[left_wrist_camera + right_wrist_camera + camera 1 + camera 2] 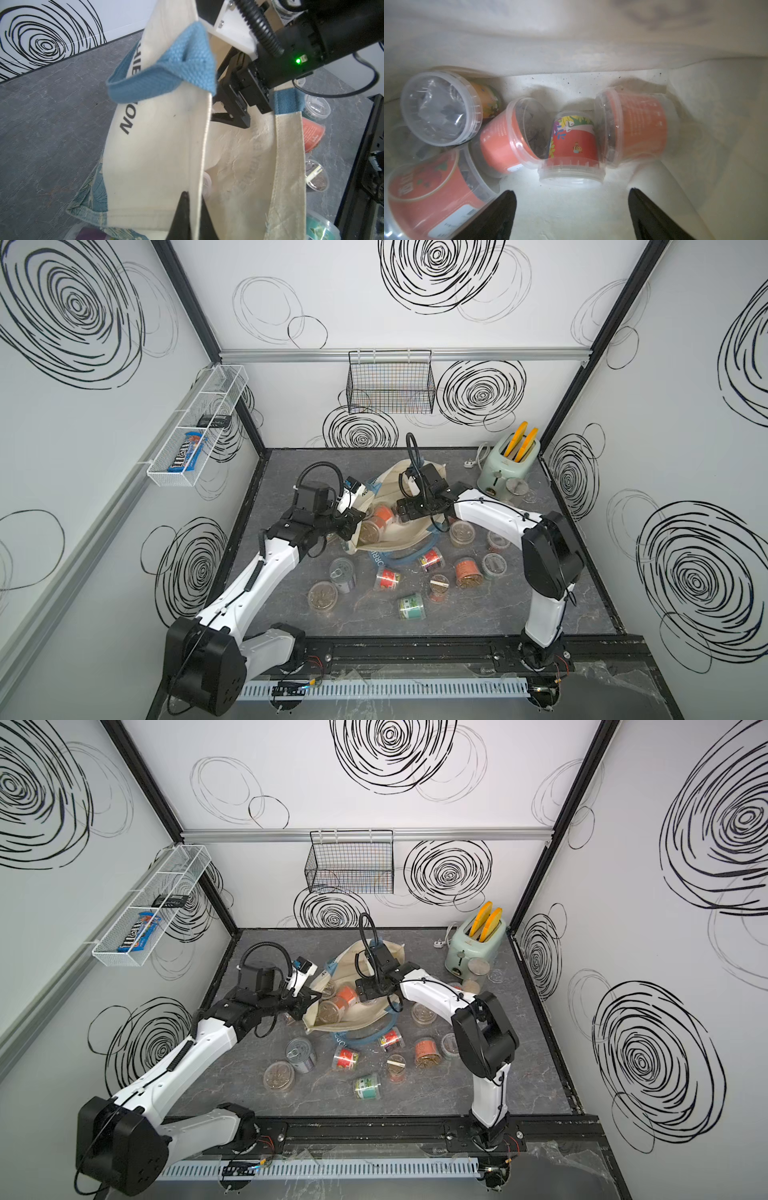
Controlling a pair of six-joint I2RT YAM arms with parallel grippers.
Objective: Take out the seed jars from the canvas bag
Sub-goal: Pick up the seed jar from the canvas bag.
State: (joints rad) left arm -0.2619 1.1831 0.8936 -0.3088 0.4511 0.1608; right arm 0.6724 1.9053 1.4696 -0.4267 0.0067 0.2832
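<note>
Left tool (194, 200) clamped on the canvas bag (158, 145) rim, one finger on each side of the cloth. Right tool (571, 192) spread wide inside, empty; seed jars (572, 141) just ahead of its tips, one cut off.

White swirl-print walls (332, 281) w/ 1 black wire basket (390, 385), grey floor (478, 614).

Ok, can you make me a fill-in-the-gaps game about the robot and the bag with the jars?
1. The left tool is ____ on the bag's rim.
2. The right tool, inside the bag near the jars, has its jaws ____.
3. The candy pack lies in the ____ wire basket.

Missing words: shut; open; white.
</note>
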